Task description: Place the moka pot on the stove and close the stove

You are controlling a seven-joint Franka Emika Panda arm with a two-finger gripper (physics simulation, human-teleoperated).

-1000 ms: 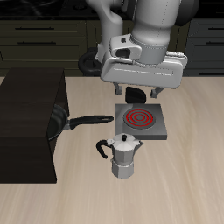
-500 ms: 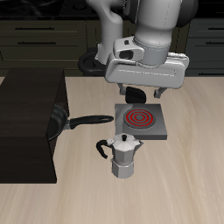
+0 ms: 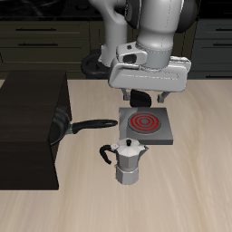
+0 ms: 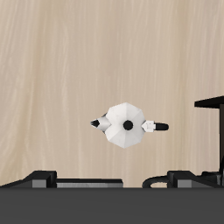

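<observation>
Hovering my gripper (image 3: 145,94) above the small grey square stove (image 3: 144,127), I have its jaws open. Silver faceted moka pot (image 3: 128,161) stands at the stove's seven o'clock, coil glowing red.

The smooth, rounded white-and-grey robot arm (image 3: 159,23) has thick cylindrical segments with a dull sheen. It ends in a wide, boxy pale-grey hand (image 3: 148,94) with a darker underside, a small dark marking on its casing, and short dark fingers (image 3: 123,91).
</observation>
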